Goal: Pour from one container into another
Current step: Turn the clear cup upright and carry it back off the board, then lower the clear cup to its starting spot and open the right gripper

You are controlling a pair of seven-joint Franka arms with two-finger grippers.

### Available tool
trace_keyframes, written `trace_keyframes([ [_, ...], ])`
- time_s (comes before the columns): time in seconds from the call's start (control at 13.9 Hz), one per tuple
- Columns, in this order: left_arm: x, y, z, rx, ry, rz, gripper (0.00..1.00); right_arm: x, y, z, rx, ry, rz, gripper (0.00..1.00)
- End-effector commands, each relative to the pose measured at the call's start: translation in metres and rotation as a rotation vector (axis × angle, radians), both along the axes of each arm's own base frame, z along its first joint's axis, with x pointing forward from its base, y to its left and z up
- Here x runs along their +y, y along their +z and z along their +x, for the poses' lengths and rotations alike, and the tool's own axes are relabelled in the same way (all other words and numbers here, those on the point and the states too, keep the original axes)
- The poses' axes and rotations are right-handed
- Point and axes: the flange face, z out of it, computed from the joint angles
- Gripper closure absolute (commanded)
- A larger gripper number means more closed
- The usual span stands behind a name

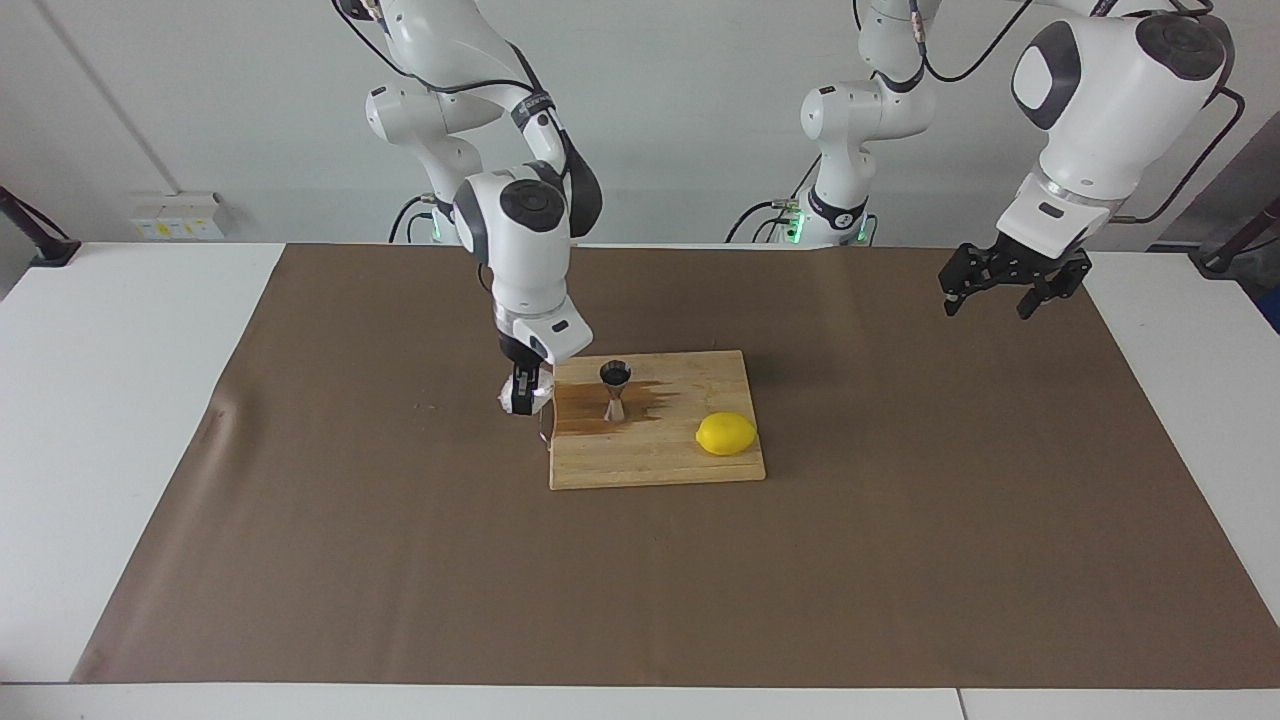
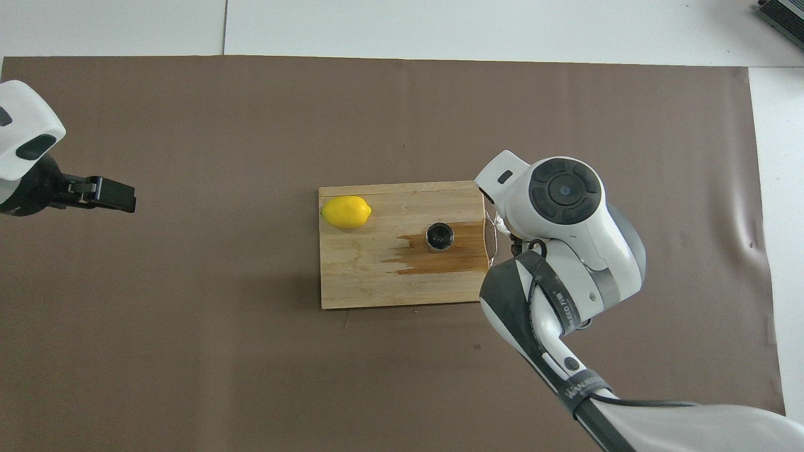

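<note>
wet-stained wooden board (image 1: 655, 440) on brown mat (image 1: 400, 540); right gripper (image 1: 521, 395) clamped on plastic cup (image 1: 535, 397), left gripper (image 1: 1005, 287) wide, empty

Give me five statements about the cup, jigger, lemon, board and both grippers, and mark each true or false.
1. The right gripper is shut on the plastic cup beside the cutting board, over the brown mat. True.
2. The jigger lies tipped over on the mat. False: it stands upright on the board.
3. A dark wet stain spreads on the board around the jigger. True.
4. The lemon sits inside the jigger. False: it rests on the board, apart from the jigger, toward the left arm's end.
5. The left gripper holds the lemon. False: it waits open and empty over the mat's edge.
</note>
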Motion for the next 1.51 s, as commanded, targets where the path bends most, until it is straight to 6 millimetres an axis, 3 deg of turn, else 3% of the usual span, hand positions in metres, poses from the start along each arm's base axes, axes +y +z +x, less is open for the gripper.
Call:
trace_keyframes([
  [0.0, 0.001, 0.005, -0.005, -0.008, -0.004, 0.019, 0.00, -0.044, -0.017, -0.002, 0.041, 0.026, 0.089, 1.00],
  [0.22, 0.001, 0.005, -0.005, -0.008, -0.004, 0.019, 0.00, -0.103, -0.039, -0.011, 0.088, -0.010, 0.165, 1.00],
  [0.43, 0.001, 0.005, -0.005, -0.008, -0.004, 0.019, 0.00, -0.145, -0.057, -0.020, 0.089, 0.037, 0.195, 1.00],
  [0.79, 0.001, 0.005, -0.005, -0.008, -0.004, 0.019, 0.00, -0.187, -0.080, -0.039, 0.077, 0.094, 0.194, 1.00],
  [0.93, 0.001, 0.005, -0.005, -0.008, -0.004, 0.019, 0.00, -0.190, -0.080, -0.038, 0.077, 0.099, 0.196, 0.96],
  [1.01, 0.001, 0.005, -0.005, -0.008, -0.004, 0.019, 0.00, -0.190, -0.079, -0.038, 0.075, 0.095, 0.196, 0.01],
  [1.15, 0.001, 0.005, -0.005, -0.008, -0.004, 0.019, 0.00, -0.189, -0.075, -0.035, 0.071, 0.094, 0.196, 0.00],
  [1.44, 0.001, 0.005, -0.005, -0.008, -0.004, 0.019, 0.00, -0.181, -0.032, -0.016, 0.059, 0.061, 0.205, 0.00],
])
